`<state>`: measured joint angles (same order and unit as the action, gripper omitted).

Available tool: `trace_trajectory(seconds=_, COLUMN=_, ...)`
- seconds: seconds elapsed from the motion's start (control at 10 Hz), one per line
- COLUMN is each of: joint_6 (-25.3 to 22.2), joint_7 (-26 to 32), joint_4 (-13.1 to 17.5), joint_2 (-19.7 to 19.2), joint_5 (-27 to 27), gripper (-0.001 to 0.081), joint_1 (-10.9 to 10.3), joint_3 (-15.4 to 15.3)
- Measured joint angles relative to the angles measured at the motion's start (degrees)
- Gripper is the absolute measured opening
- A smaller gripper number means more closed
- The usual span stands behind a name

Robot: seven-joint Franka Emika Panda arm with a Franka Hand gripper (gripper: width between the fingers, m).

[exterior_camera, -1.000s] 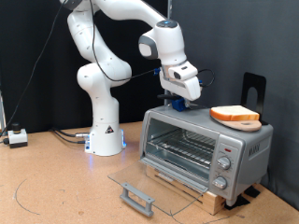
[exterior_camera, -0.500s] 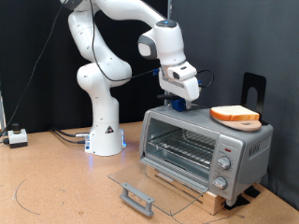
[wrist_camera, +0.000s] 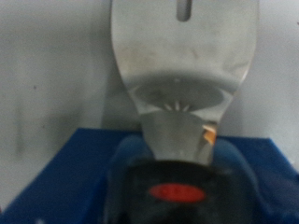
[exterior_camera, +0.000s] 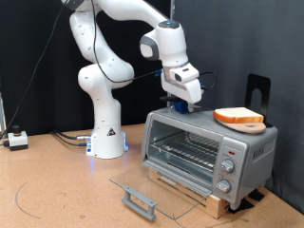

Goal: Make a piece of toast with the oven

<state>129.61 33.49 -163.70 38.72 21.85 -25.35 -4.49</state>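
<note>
The silver-grey oven (exterior_camera: 249, 143) stands on a wooden slatted base (exterior_camera: 224, 203) at the exterior view's right. Its glass door (exterior_camera: 142, 182) hangs open and down, and the wire rack (exterior_camera: 186, 148) inside is bare. The piece of toast (exterior_camera: 238, 116) lies on the oven's roof at the right end. My gripper (exterior_camera: 182, 104) is down on the left end of the roof, at a blue block (exterior_camera: 180, 107). The wrist view shows a metal spatula blade (wrist_camera: 182, 56) with a black handle (wrist_camera: 183, 191) on the blue block (wrist_camera: 75, 173). My fingers do not show.
The arm's white base (exterior_camera: 106, 141) stands at the oven's left. A black stand (exterior_camera: 256, 90) rises behind the oven. A small white box (exterior_camera: 16, 140) with cables lies at the far left of the brown table (exterior_camera: 57, 190). The door handle (exterior_camera: 138, 201) juts towards the table's front.
</note>
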Motion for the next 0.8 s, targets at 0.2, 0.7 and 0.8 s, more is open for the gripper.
trace_trajectory(seconds=0.2, joint_6=-0.23, joint_7=0.0, joint_4=0.0, joint_2=0.0, joint_5=0.0, gripper=0.0809, joint_1=0.06, joint_3=0.0)
trace_trajectory(seconds=0.7, joint_6=-0.65, joint_7=-0.01, joint_4=0.02, joint_2=0.0, joint_5=0.01, gripper=0.0397, joint_1=0.12, joint_3=0.01)
trace_trajectory(seconds=0.8, joint_6=-0.65, joint_7=-0.01, joint_4=0.08, joint_2=0.04, joint_5=0.1, gripper=0.0397, joint_1=0.12, joint_3=0.08)
